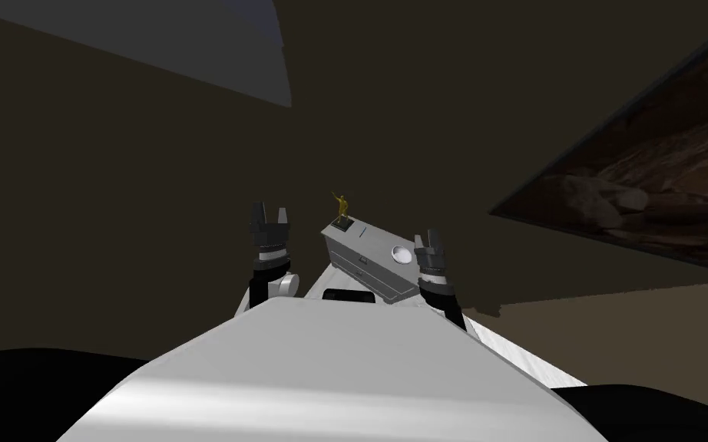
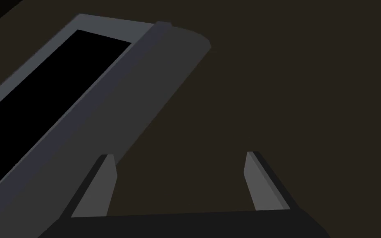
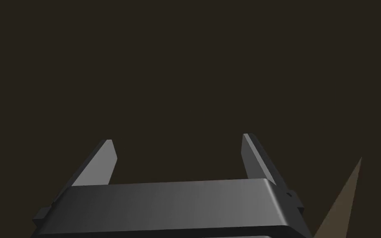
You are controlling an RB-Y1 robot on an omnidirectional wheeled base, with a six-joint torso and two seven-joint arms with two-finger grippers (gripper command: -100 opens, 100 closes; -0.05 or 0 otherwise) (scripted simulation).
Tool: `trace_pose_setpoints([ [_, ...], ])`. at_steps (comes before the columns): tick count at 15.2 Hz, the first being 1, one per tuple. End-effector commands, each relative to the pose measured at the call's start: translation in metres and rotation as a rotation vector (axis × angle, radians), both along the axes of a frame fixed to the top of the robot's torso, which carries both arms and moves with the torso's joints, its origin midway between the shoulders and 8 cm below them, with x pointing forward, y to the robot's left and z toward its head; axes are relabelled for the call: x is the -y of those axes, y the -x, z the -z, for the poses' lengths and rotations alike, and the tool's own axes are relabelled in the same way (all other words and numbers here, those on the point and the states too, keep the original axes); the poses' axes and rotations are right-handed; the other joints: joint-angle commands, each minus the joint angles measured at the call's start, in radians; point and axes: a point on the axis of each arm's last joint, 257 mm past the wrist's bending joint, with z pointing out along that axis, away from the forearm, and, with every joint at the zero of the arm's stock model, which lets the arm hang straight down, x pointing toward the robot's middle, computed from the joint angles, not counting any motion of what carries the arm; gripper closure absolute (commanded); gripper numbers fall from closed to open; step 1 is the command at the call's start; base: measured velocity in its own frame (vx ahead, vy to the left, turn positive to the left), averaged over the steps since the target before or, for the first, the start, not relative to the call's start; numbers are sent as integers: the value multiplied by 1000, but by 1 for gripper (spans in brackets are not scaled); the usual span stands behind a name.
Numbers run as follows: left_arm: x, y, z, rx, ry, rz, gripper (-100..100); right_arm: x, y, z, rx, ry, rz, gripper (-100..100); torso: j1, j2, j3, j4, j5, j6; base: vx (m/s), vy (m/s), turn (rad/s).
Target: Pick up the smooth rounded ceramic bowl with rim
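A small white rounded bowl [image 1: 401,254] rests on the top of a low grey cabinet [image 1: 368,265], near its right end. My right gripper [image 1: 428,239] is raised just to the right of the bowl, apart from it, fingers open and empty; in the right wrist view the right gripper [image 3: 177,142] faces a dark wall. My left gripper [image 1: 269,211] is held up well to the left of the cabinet, open and empty; in the left wrist view the left gripper [image 2: 179,159] is likewise spread.
A gold figurine [image 1: 342,207] on a dark base stands at the cabinet's far end. The cabinet front has a drawer with a handle. A large framed picture [image 1: 644,192] hangs on the right wall. A window frame [image 2: 61,82] is near the left hand.
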Motion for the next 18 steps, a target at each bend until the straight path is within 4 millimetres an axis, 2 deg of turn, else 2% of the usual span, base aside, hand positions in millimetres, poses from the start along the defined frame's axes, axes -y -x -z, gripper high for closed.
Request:
trace_pose_setpoints([
  [1, 0, 0, 0, 0, 0, 0, 0, 7, 1, 33, -104, 51, 11, -100, 0, 0, 0, 0, 0, 0, -31, -52, 430],
  [2, 0, 0, 0, 0, 0, 0, 0, 13, 3, 56, -176, 82, 24, -100, 0, 0, 0, 0, 0, -1, -45, -69, 503],
  [3, 0, 0, 0, 0, 0, 0, 0, 13, 4, 58, -184, 87, 22, -100, -1, 1, 0, 0, 0, -1, -48, -61, 432],
  [4, 0, 0, 0, 0, 0, 0, 0, 21, 10, 85, -269, 124, 33, -100, -1, 1, 0, 0, 0, 0, -50, -54, 521],
  [5, 0, 0, 0, 0, 0, 0, 0, 21, 10, 85, -269, 124, 33, -100, -1, 1, 1, 0, 0, -1, -48, -57, 440],
  [6, 0, 0, 0, 0, 0, 0, 0, 29, 17, 111, -351, 162, 44, -100, -1, 1, 0, 0, 0, 0, -46, -46, 494],
  [7, 0, 0, 0, 0, 0, 0, 0, 30, 19, 113, -357, 162, 46, -100, 0, 1, 0, 0, 0, -1, -42, -46, 434],
  [8, 0, 0, 0, 0, 0, 0, 0, 40, 30, 141, -448, 200, 58, -100, 0, 0, 0, 0, 0, 0, -50, -50, 461],
  [9, 0, 0, 0, 0, 0, 0, 0, 40, 30, 141, -448, 200, 58, -100, -1, 0, 0, 0, 0, -1, -57, -52, 460],
  [10, 0, 0, 0, 0, 0, 0, 0, 49, 41, 166, -530, 239, 68, -100, -1, 1, 0, 0, 0, 0, -69, -68, 457],
  [11, 0, 0, 0, 0, 0, 0, 0, 50, 45, 170, -543, 238, 71, -100, -2, 1, 1, 0, 0, 0, -65, -61, 517],
  [12, 0, 0, 0, 0, 0, 0, 0, 60, 57, 194, -623, 277, 80, -100, -2, 1, 1, 0, 0, -1, -64, -58, 550],
  [13, 0, 0, 0, 0, 0, 0, 0, 62, 63, 198, -639, 276, 83, -100, -2, 1, 1, 0, 0, -1, -61, -54, 457],
  [14, 0, 0, 0, 0, 0, 0, 0, 73, 79, 222, -726, 316, 92, -100, -2, 1, 1, 0, 0, 0, -67, -46, 477],
  [15, 0, 0, 0, 0, 0, 0, 0, 74, 84, 225, -738, 315, 94, -100, -2, 1, 1, 0, 0, -1, -67, -35, 552],
  [16, 0, 0, 0, 0, 0, 0, 0, 85, 103, 249, -827, 354, 103, -100, -1, 1, 1, 0, 0, -1, -78, -46, 513],
  [17, 0, 0, 0, 0, 0, 0, 0, 86, 108, 251, -838, 353, 104, -100, -1, 1, 1, 0, 0, 0, -79, -42, 538],
  [18, 0, 0, 0, 0, 0, 0, 0, 98, 131, 274, -929, 392, 112, -100, -1, 1, 1, 0, 0, -1, -83, -36, 590],
])
